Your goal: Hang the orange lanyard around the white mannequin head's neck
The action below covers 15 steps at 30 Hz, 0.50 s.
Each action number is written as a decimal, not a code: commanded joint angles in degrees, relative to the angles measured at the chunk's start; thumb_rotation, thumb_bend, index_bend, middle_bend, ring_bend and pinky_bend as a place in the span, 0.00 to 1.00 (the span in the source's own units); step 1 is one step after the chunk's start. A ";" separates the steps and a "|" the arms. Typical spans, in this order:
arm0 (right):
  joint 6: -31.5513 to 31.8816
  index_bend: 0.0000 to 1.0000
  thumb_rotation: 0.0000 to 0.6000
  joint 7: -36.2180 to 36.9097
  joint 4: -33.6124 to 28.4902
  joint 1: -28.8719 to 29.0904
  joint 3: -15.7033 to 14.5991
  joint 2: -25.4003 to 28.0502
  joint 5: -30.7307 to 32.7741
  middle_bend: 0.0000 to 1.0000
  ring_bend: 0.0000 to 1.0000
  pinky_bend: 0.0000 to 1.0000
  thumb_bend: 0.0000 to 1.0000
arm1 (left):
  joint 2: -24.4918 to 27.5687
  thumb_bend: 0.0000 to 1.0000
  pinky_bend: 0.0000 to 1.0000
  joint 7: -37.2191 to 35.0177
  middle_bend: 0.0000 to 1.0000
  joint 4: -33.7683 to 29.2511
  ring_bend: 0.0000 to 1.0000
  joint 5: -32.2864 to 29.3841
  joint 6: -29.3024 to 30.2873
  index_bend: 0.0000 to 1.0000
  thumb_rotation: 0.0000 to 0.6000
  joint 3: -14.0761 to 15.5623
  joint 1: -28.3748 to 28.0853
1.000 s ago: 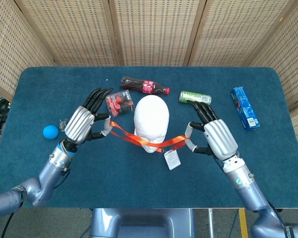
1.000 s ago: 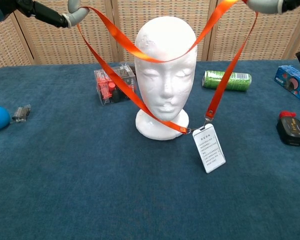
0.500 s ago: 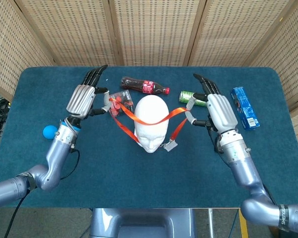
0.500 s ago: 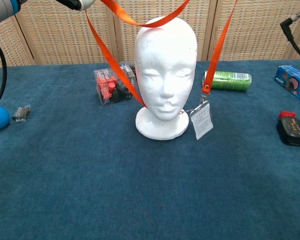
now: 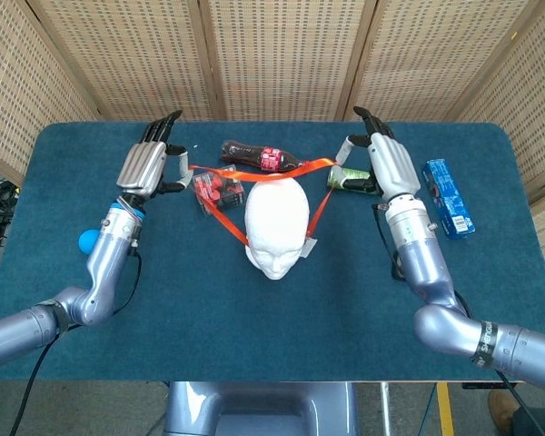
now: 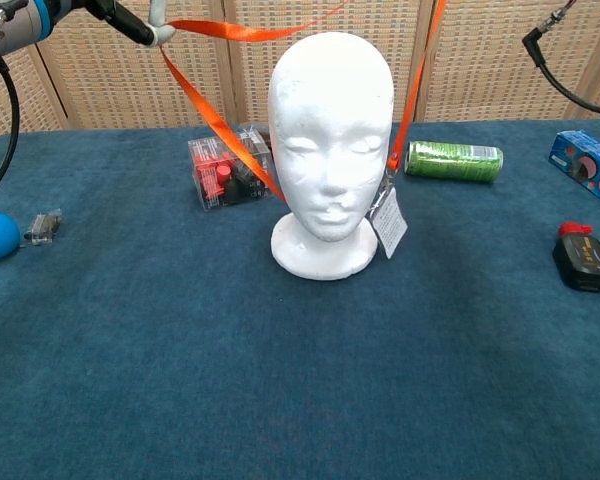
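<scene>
Fingers of both the left hand (image 5: 147, 165) and right hand (image 5: 385, 163) pinch the orange lanyard (image 5: 260, 172) behind the white mannequin head (image 5: 277, 222); its badge (image 6: 387, 222) print is unreadable.

Both arms reach forward over the table, raised, with the hands held apart at the far side. The left hand (image 5: 145, 166) sits toward ten o'clock in the head view, back of the hand up, its dark fingers (image 5: 163, 124) extended together and pointing to twelve o'clock, thumb tucked inward toward three o'clock and pinching the orange lanyard (image 5: 254, 173). Its forearm runs back toward seven o'clock. The right hand (image 5: 382, 163) sits toward two o'clock, fingers stretched to eleven o'clock, thumb turned inward toward nine o'clock and also holding the strap. Its forearm descends toward five o'clock, elbow bent near the table's near edge.
</scene>
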 commanded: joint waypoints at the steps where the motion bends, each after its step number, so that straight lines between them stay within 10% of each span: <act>1: -1.01 0.67 1.00 -1.35 3.02 1.94 -0.64 -1.74 1.91 0.12 0.00 0.00 0.62 | -0.10 0.44 0.00 -1.25 0.00 0.96 0.00 -0.88 -2.23 0.13 1.00 0.47 -0.23; 6: -1.24 0.08 1.00 -3.10 6.21 2.94 -2.67 -3.14 1.54 0.00 0.00 0.00 0.03 | -1.04 0.02 0.00 -3.99 0.00 2.79 0.00 1.18 -1.61 0.00 1.00 0.69 -0.02; 15: 0.44 0.00 1.00 -3.61 8.03 2.25 -4.36 -3.98 -1.23 0.00 0.00 0.00 0.00 | -0.76 0.00 0.00 -6.61 0.00 3.50 0.00 4.24 0.00 0.00 1.00 0.89 0.61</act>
